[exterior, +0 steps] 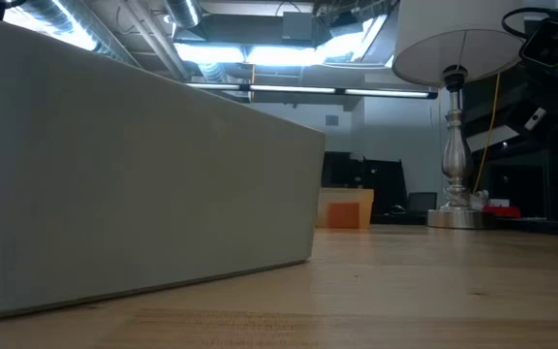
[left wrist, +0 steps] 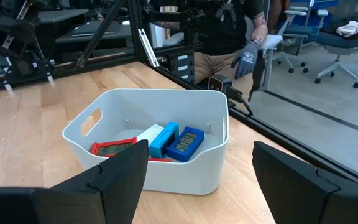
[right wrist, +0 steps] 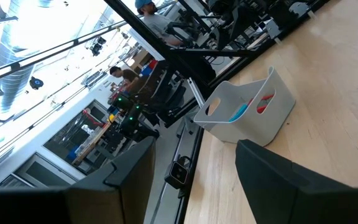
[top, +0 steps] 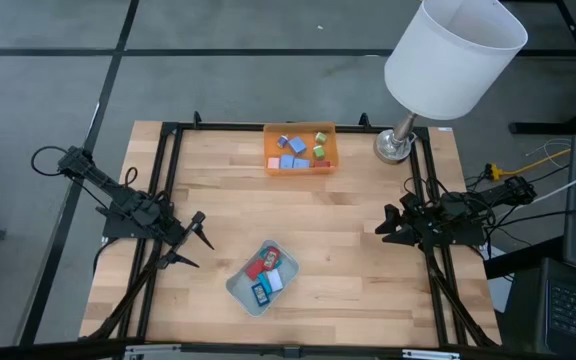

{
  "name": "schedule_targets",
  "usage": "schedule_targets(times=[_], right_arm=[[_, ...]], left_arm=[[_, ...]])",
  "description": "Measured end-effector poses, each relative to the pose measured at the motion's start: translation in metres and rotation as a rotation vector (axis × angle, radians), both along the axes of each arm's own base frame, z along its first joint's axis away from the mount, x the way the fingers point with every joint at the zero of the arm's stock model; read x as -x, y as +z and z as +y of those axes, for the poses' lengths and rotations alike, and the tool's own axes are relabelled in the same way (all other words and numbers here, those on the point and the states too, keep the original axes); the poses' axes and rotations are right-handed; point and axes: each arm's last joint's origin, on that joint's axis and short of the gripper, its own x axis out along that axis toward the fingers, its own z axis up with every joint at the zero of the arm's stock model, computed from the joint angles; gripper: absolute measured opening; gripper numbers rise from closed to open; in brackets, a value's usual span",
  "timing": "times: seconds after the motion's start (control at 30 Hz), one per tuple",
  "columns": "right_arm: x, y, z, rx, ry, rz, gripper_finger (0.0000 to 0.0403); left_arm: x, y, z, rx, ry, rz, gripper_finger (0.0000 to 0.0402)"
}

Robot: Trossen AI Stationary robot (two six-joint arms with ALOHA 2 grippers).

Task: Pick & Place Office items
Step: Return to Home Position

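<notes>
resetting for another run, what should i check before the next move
1. Left tool empty, fingers open: ok.
2. Right tool empty, fingers open: ok.
3. Little blocks all inside the orange tray: ok.
4. Flat rectangles inside the grey tray: ok.
5. No loose pieces on the table: ok.
6. Lamp shade high enough over the right tool: cannot tell.
</notes>
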Motion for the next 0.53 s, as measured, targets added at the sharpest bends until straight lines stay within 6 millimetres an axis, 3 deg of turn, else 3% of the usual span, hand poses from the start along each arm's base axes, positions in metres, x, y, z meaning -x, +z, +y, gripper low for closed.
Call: schedule_targets(times=[0.53], right_arm=[[0.0, 0.0, 0.0, 0.0, 0.0, 0.0, 0.0221]], left_arm=[[0.0, 0.0, 0.0, 0.0, 0.0, 0.0, 0.0281]])
